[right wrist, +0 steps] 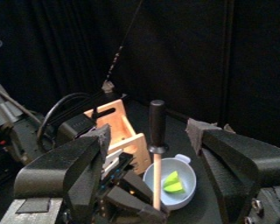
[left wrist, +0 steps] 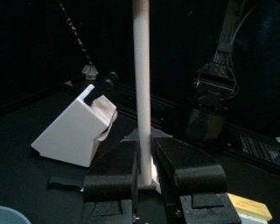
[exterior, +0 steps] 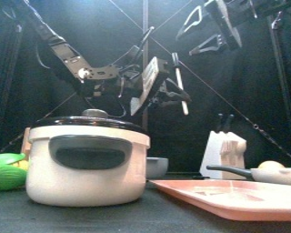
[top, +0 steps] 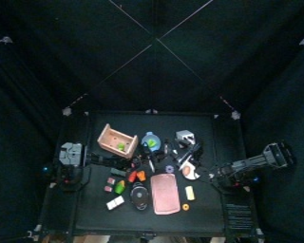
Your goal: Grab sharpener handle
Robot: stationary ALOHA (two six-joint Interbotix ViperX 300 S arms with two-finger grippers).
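You are partway through the handover. Your left gripper (left wrist: 140,164) is clamping the sharpener's white rod (left wrist: 140,70) and holding it upright in the air above the table, so the lift is done. The white knife block (left wrist: 77,131) is standing on the table behind it.

The sharpener handle (right wrist: 157,122), the black grip topping the rod, is still out ahead of the two jaws of your right gripper (right wrist: 157,162). Those jaws are standing wide apart, both still short of the handle, and neither seems to be touching it. In the right wrist view the left gripper (right wrist: 122,188) is showing just under the handle, gripping the rod, with a small bowl (right wrist: 178,185) holding a green piece down on the table beyond it.

So the approach is still under way, and the grab itself is not yet made. What is remaining for you is the rest of the approach and the closing of the right jaws on the black handle. You are working close to the left gripper's fingers, so be watching that the right jaws are meeting the handle and not the rod or the other gripper.
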